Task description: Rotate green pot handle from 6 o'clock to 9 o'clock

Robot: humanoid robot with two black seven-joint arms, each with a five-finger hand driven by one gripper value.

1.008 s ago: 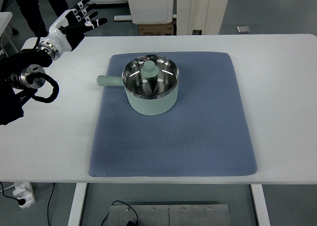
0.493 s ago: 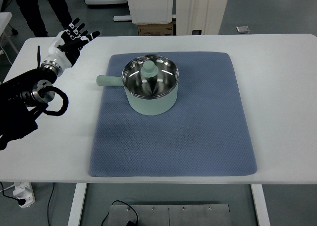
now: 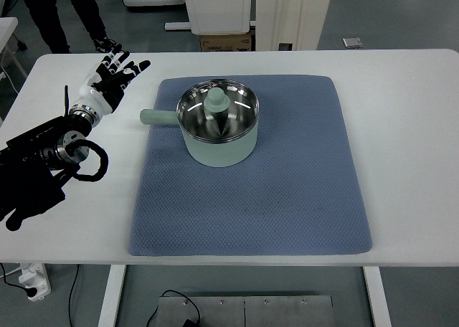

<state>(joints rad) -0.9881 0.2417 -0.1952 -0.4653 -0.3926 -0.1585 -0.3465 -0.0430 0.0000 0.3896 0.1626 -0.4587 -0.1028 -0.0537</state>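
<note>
- On the mat (image 3: 287, 198), toward its far-left part, sits the pot (image 3: 218, 123); its handle (image 3: 159, 117) sticks out past the mat's left edge onto the table (image 3: 401, 126).
- Handle's long axis runs left-right, free end pointing left of the pot body, i.e. approx 9 o'clock from the robot's side.
- Left hand (image 3: 111, 77) is left of & slightly beyond the handle tip, near but apart, not touching.
- Fingers (image 3: 138, 65) spread wide, palm empty, holding nothing.
- Right hand not in view, so left is the only hand near; handle lies to its right & a bit nearer the robot.
- Judgement: handle looks already at target, so little or no turn seems left; any further push would need the hand to drop toward the tip first.
- Lid knob (image 3: 216, 97) sits on top of the lid, centre-ish.
</note>
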